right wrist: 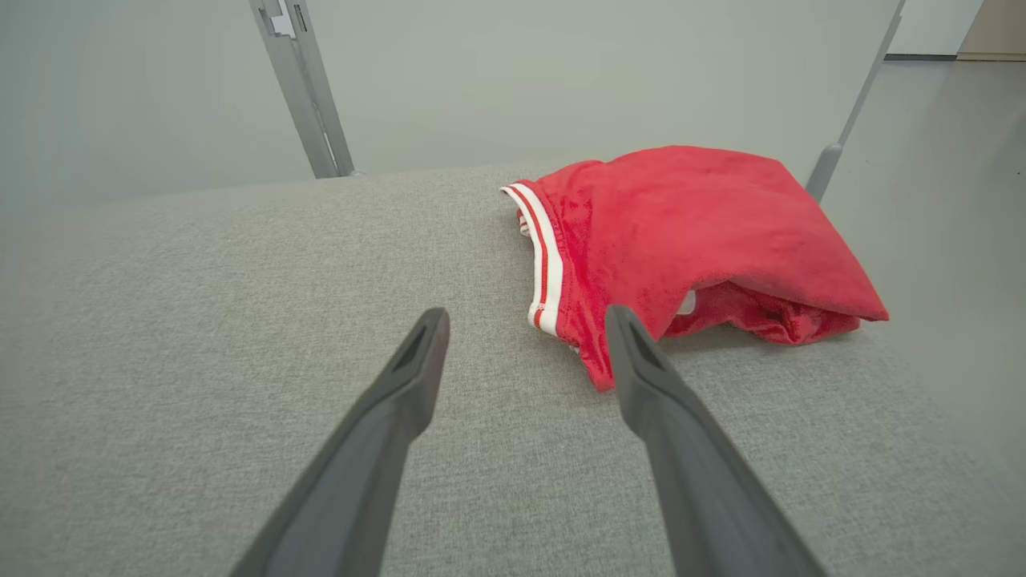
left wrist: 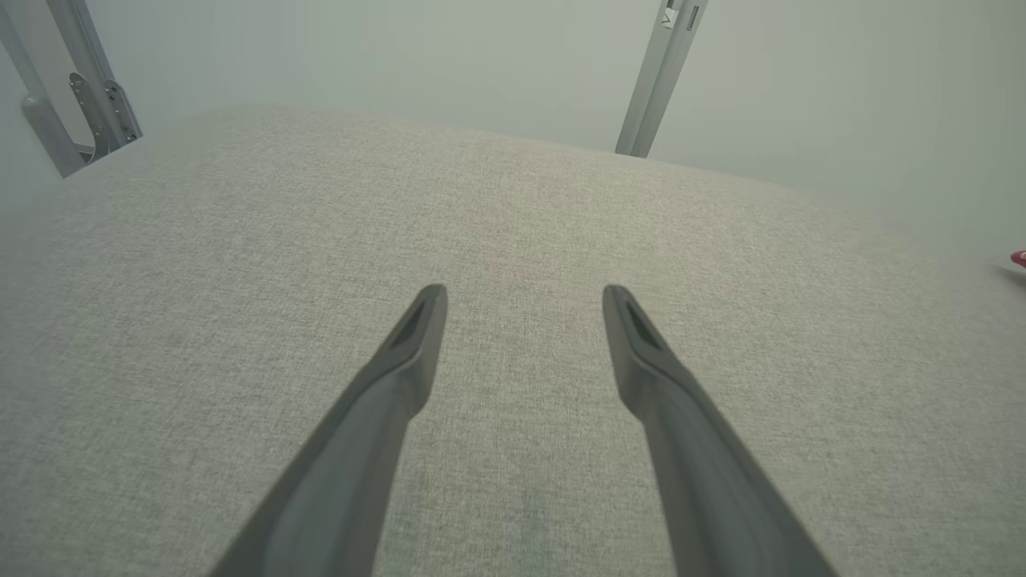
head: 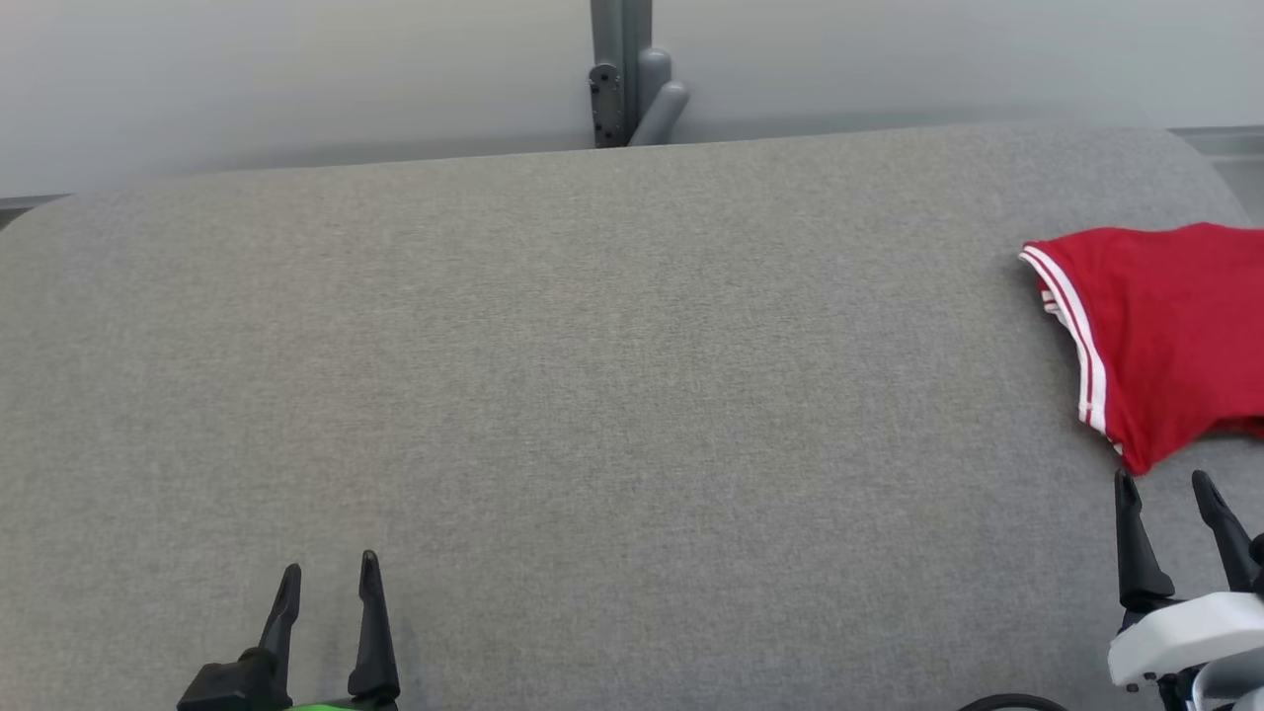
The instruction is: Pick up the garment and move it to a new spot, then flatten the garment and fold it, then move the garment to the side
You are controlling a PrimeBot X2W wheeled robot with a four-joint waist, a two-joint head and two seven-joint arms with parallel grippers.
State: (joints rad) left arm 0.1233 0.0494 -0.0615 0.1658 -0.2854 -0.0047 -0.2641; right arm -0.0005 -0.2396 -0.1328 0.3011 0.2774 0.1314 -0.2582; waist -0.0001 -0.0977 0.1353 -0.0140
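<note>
The red garment (head: pixel 1165 326) is lying on the right side of the grey surface (head: pixel 592 346), close to the right end. It is folded over on itself in a soft pile. White stripes are running along the edge that is facing the middle of the surface. In the right wrist view, the top layer of the red garment (right wrist: pixel 681 224) is hanging over a lower layer.

The right tool (head: pixel 1163 476) is waiting just beside the near corner of the garment. Its two dark fingers are standing wide apart and are holding nothing. In the right wrist view, the right tool (right wrist: pixel 527 314) is pointing at the striped edge, and one finger is crossing in front of the red cloth.

The left tool (head: pixel 331 563) is sitting at the near left, well apart from the garment. Its fingers are standing wide apart too, with bare grey cloth under them (left wrist: pixel 525 292).

A grey metal post (head: pixel 620 69) is standing behind the far edge of the surface.
</note>
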